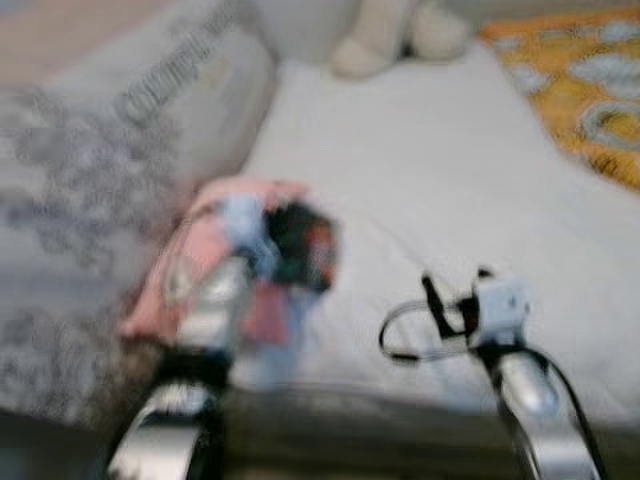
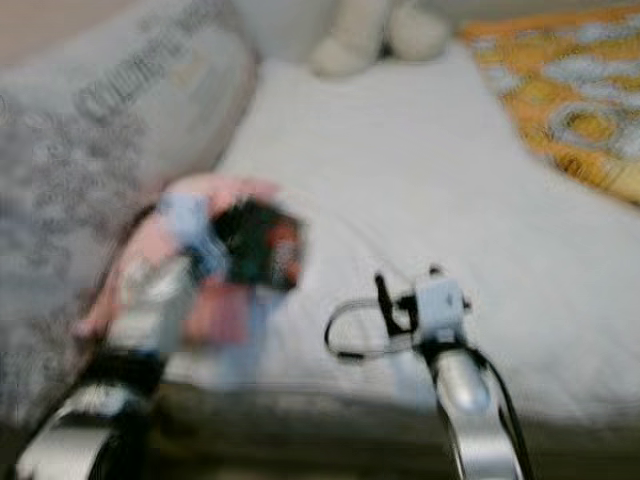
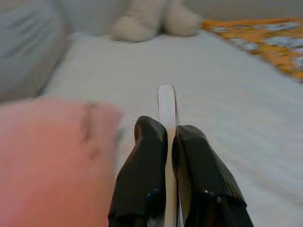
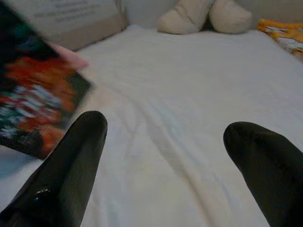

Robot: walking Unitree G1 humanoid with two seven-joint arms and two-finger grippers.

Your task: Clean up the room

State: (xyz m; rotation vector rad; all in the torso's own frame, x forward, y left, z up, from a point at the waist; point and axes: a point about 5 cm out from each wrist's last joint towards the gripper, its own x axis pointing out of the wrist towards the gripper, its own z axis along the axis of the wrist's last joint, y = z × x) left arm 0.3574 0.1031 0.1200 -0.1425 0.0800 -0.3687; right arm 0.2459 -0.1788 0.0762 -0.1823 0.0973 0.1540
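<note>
Book (image 3: 166, 109) over bed (image 1: 430, 180) left side, pillow (image 1: 90, 170) further left, plush toy (image 1: 395, 35) behind

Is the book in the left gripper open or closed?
Closed: the book shows one thin page edge pinched between the left gripper fingers.

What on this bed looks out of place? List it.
A pink item lies crumpled at the bed's left edge beside the grey pillow. A plush toy sits slumped at the far end. The left gripper has its jaws shut on a thin book. The right gripper is open.
</note>
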